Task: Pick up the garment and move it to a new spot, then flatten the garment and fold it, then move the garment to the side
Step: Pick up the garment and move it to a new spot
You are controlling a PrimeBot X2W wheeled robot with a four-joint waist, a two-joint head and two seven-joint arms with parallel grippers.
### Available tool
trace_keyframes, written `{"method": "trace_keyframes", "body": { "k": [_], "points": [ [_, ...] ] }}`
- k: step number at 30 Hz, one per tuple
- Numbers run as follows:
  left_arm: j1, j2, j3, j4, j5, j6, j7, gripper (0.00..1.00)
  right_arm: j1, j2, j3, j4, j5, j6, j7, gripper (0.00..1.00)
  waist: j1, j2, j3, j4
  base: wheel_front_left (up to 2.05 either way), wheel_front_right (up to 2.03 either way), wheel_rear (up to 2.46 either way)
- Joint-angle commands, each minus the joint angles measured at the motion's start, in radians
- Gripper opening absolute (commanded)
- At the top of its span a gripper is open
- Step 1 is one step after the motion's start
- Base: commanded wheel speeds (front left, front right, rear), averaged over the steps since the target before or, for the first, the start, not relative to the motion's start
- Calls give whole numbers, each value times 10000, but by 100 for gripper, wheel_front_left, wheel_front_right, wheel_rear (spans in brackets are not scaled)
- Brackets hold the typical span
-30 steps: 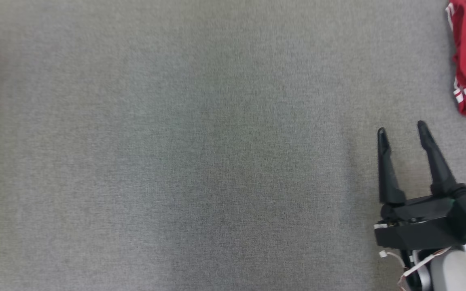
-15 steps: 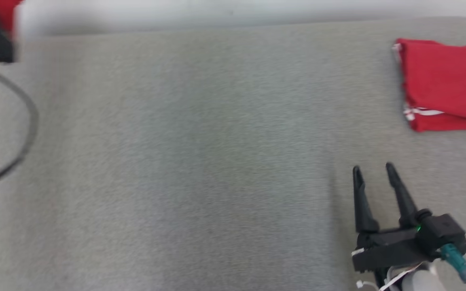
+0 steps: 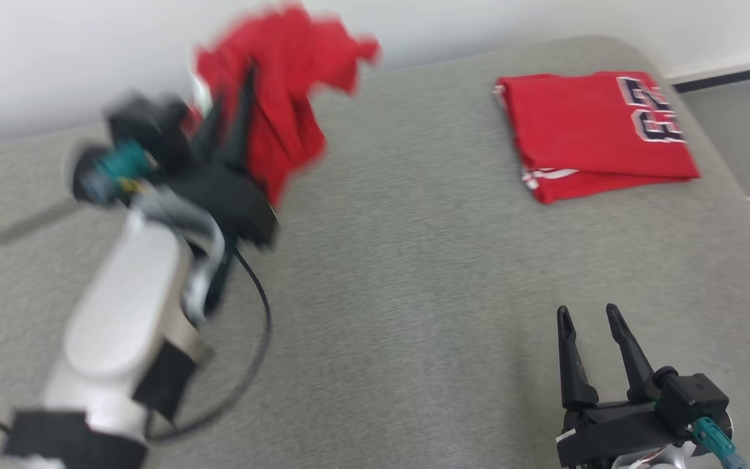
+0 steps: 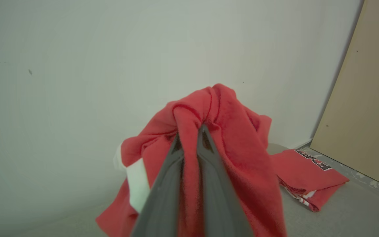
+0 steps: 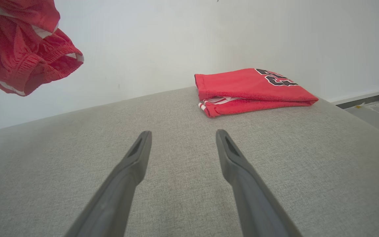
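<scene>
The garment [image 3: 284, 98] is a crumpled red cloth with white trim, hanging in the air above the far left part of the grey padded surface [image 3: 414, 260]. My left gripper [image 3: 235, 91] is shut on a bunch of it, and the picture there is blurred. In the left wrist view the garment [image 4: 235, 131] drapes over and around the left gripper [image 4: 190, 133]. It also hangs at the upper left of the right wrist view [image 5: 21, 49]. My right gripper [image 3: 587, 311] stands open and empty low over the surface at the near right [image 5: 183, 132].
A folded red jersey [image 3: 590, 130] with dark lettering lies at the far right of the surface [image 5: 252, 85] [image 4: 308, 174]. A white wall [image 3: 56, 52] runs behind. The surface ends at the right, with floor [image 3: 739, 130] beyond. A beige board [image 4: 367, 115] leans there.
The head camera has swung up and over, so the whole picture has shifted. My left arm with the red garment has come into view. The right gripper stays open.
</scene>
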Motion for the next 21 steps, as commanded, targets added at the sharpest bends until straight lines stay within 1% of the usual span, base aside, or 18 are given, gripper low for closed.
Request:
{"method": "trace_keyframes", "body": {
  "k": [1,3,4,6,12,14,16,17,18,21],
  "points": [
    [692,-144,-46,-281,-153,198,2,0,161,85,13,-57,65,-27,-40,100,1,1,-291,-547,0,0,0],
    [1321,-321,-150,-404,-312,285,59,0,185,92,-22,-75,80,-27,-41,100,1,1,-276,-580,0,0,0],
    [1321,-321,-150,-404,-312,285,59,0,185,92,-22,-75,80,-27,-41,100,1,1,-276,-580,0,0,0],
    [1879,-369,-159,-447,-355,421,-25,0,179,103,15,-76,97,-27,-41,100,1,1,-235,-601,0,0,0],
    [3253,-546,-442,-7,-407,608,-260,0,-5,116,123,36,215,-27,-43,100,1,1,-125,-540,0,0,0],
    [3606,-716,-617,250,-495,499,-267,0,-29,114,108,61,271,-27,-43,100,1,1,-115,-474,0,0,0],
    [3813,-771,-833,538,-388,445,-284,0,-62,115,94,106,255,-27,-43,100,1,1,-132,-393,0,0,0],
    [3858,-803,-992,653,-249,422,-345,18,-84,117,92,120,248,-27,-43,100,1,1,-153,-352,0,0,0],
    [3910,-868,-1094,724,-205,387,-411,100,-110,118,100,134,237,-27,-43,100,1,1,-183,-307,0,0,0],
    [3910,-1047,-1310,736,-78,309,-749,100,-55,112,29,177,191,-27,-43,100,1,1,-362,-105,0,0,0]
  ]
}}
